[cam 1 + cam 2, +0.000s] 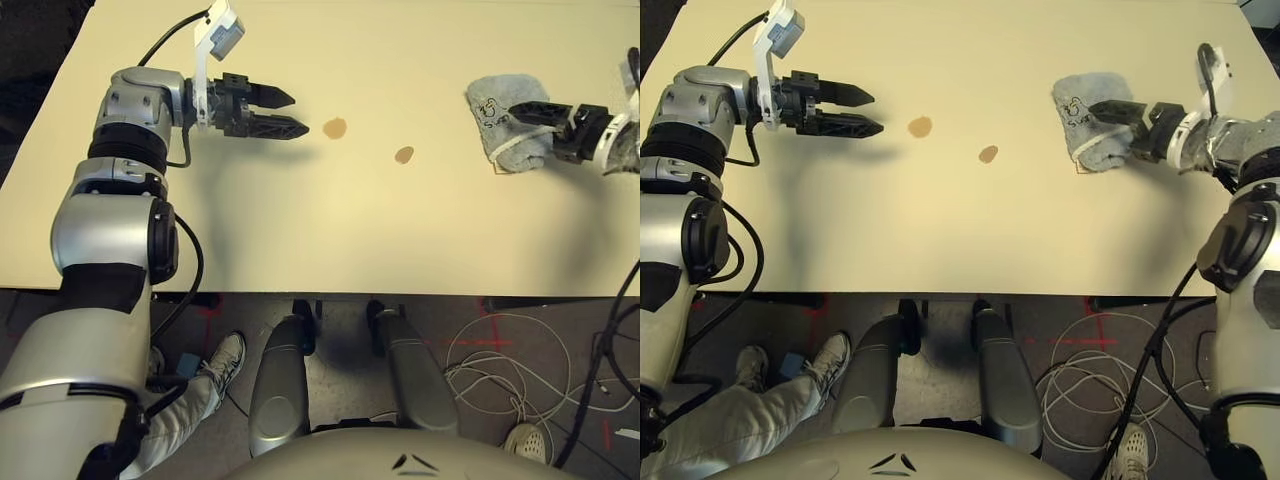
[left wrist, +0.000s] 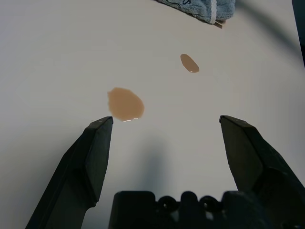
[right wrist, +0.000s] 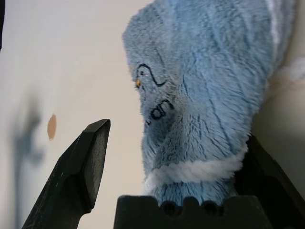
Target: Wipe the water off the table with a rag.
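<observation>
1. The rag (image 1: pixel 508 121) lies at upper right of the frame on the bench (image 1: pixel 330 230).
2. Right pincer (image 3: pixel 162 157) spread, straddling the rag.
3. Left pincer (image 1: pixel 290 112) spread at upper left, just beside the water (image 1: pixel 335 128).

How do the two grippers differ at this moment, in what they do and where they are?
The left gripper is open and empty, above bare table beside the nearer water spot. The right gripper has the rag between its open fingers, one lying across the top of the cloth. The left one points toward the spots; the right one is further from them, beyond the second spot. Both have two black fingers and point toward the middle.
</observation>
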### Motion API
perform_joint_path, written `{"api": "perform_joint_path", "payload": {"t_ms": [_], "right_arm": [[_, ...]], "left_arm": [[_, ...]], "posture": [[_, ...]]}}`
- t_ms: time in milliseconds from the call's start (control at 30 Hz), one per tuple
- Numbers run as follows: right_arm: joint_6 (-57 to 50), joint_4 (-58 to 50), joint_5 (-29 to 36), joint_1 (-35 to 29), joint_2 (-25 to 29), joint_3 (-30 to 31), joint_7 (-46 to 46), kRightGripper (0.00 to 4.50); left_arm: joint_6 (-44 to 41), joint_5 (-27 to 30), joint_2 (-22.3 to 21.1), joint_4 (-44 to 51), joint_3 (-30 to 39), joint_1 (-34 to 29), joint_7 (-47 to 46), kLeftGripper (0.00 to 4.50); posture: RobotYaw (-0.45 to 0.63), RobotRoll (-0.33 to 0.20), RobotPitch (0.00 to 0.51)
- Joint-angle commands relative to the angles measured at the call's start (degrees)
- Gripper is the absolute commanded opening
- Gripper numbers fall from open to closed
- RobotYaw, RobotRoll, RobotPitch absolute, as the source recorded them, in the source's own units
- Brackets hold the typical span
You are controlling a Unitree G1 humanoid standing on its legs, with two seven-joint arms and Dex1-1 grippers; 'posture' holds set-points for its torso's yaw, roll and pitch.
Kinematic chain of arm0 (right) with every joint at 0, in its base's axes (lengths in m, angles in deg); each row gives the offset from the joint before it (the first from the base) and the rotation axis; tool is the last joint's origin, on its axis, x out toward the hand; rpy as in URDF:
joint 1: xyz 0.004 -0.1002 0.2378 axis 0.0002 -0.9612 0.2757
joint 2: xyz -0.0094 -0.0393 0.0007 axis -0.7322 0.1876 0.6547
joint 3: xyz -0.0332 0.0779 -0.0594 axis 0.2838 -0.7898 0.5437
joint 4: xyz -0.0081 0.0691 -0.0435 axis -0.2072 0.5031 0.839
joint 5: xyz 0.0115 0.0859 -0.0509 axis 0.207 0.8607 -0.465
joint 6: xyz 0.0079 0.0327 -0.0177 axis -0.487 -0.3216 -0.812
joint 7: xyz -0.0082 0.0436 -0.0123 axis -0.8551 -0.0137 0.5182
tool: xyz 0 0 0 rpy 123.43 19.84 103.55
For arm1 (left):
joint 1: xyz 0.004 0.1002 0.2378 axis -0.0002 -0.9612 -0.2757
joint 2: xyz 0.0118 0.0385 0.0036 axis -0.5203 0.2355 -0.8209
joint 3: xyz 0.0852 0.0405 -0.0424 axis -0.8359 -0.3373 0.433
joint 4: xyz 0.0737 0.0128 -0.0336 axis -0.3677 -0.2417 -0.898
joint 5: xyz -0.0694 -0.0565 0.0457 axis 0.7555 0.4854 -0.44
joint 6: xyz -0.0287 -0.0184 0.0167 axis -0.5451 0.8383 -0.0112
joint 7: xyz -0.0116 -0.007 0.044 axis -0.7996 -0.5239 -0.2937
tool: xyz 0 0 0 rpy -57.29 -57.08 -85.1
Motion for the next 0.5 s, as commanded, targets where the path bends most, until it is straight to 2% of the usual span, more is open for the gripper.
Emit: {"api": "perform_joint_path", "payload": {"t_ms": [33, 100, 267, 333, 400, 433, 500], "right_arm": [[2.29, -0.19, -1.09, -1.01, -0.76, 0.87, 2.78, 4.32], [4.12, -0.36, -1.21, -1.4, -0.78, 0.65, 4.44, 3.89], [9.84, -1.15, -1.05, -2.4, -0.22, -0.71, 10.36, 2.0], [13.4, -2.27, -2.93, -3.32, -0.17, 1.17, 12.2, 1.21], [19.23, -4.77, -7.08, -5.13, -0.64, 5.79, 12.98, 0.43], [22.12, -5.89, -8.52, -5.84, -0.92, 7.41, 13.26, 0.15], [25.22, -8.84, -9.28, -6.46, -1.73, 8.98, 13.06, 0.09]], "left_arm": [[0.19, -1.09, 0.14, -0.27, -0.8, 0.26, 0.05, 4.5], [0.22, -1.25, 0.09, -0.25, -0.91, 0.22, 0.09, 4.5], [0.55, -1.94, -0.18, 0.19, -1.84, 0.04, 0.85, 4.5], [1.42, -2.36, -0.29, 0.24, -2.21, 0.03, 0.64, 4.5], [1.54, -2.5, -0.32, 0.27, -2.36, 0.16, 0.73, 4.5], [1.51, -2.5, -0.31, 0.25, -2.38, 0.24, 0.75, 4.5], [1.6, -2.62, -0.34, 0.2, -2.47, 0.36, 0.82, 4.5]], "posture": [[0.02, 0.0, 0.352], [0.02, 0.0, 0.35], [0.01, 0.0, 0.337], [0.0, 0.0, 0.331], [0.0, 0.0, 0.33], [0.0, 0.0, 0.328], [-0.01, 0.0, 0.329]]}}
